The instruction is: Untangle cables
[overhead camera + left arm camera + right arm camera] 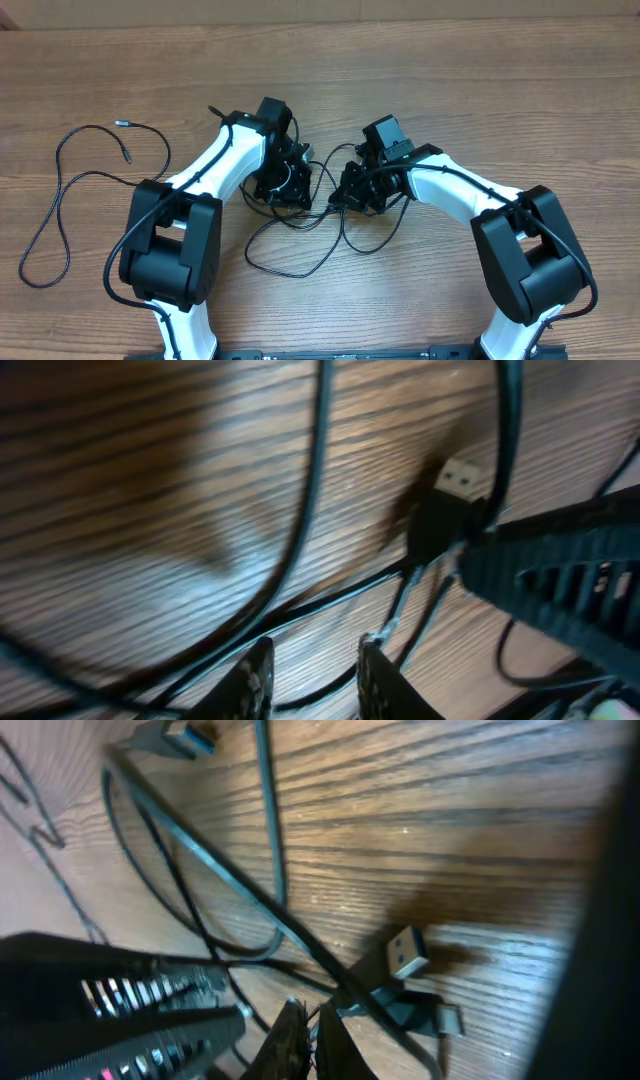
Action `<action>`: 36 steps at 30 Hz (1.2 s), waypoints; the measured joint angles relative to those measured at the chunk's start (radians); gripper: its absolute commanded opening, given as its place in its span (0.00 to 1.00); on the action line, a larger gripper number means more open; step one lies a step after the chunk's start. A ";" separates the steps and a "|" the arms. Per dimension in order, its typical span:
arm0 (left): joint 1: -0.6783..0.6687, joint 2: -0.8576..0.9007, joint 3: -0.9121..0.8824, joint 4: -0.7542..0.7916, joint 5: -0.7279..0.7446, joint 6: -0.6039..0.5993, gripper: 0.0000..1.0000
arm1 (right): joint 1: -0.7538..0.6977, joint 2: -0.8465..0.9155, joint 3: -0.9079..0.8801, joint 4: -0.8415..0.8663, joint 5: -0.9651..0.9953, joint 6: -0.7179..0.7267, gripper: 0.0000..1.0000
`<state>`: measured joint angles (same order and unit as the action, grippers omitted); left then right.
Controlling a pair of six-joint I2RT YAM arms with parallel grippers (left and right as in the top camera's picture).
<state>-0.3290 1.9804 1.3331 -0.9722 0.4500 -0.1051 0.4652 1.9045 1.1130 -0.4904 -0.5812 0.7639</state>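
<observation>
The cables [300, 222] lie in a messy knot in the middle of the surface [430, 60], under both hands. The right hand [308, 1038] is squeezed shut beside a plug [405, 952]; I cannot tell if it pinches one. The left hand [310, 682] is a little open, holding nothing. It is best to pull slowly apart, so loops slide out, not tighten.

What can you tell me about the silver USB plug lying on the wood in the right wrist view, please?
The silver rectangular USB plug has a shiny metal shell, open end pointing up and right, and a black moulded plastic body behind it. It lies on the brown wood-grain table. A thin black cable appears to cross its body. The right gripper, jaws shut, sits close at its lower left.
</observation>
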 measured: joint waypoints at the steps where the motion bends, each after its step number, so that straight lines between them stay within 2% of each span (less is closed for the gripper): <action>1: -0.006 0.000 -0.006 0.012 0.009 -0.016 0.27 | 0.000 0.000 0.000 -0.004 0.018 0.003 0.04; 13: -0.028 0.000 -0.108 0.184 0.038 -0.218 0.24 | 0.000 0.000 -0.001 -0.052 0.251 0.034 0.04; 17: -0.028 0.000 -0.116 0.182 0.013 -0.256 0.24 | 0.000 0.000 -0.001 -0.068 0.301 0.063 0.04; 26: -0.030 -0.023 -0.115 0.024 -0.180 -0.232 0.29 | 0.000 0.000 -0.001 -0.079 0.335 0.106 0.04; 29: -0.029 -0.026 -0.115 -0.024 -0.262 -0.228 0.25 | -0.001 0.000 -0.001 -0.079 0.331 0.094 0.04; 36: -0.029 -0.023 -0.097 -0.143 -0.343 -0.183 0.27 | -0.044 0.000 -0.001 -0.080 0.252 -0.006 0.04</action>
<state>-0.3584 1.9575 1.2362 -1.1149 0.1066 -0.2882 0.4210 1.9045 1.1118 -0.5705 -0.3290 0.7582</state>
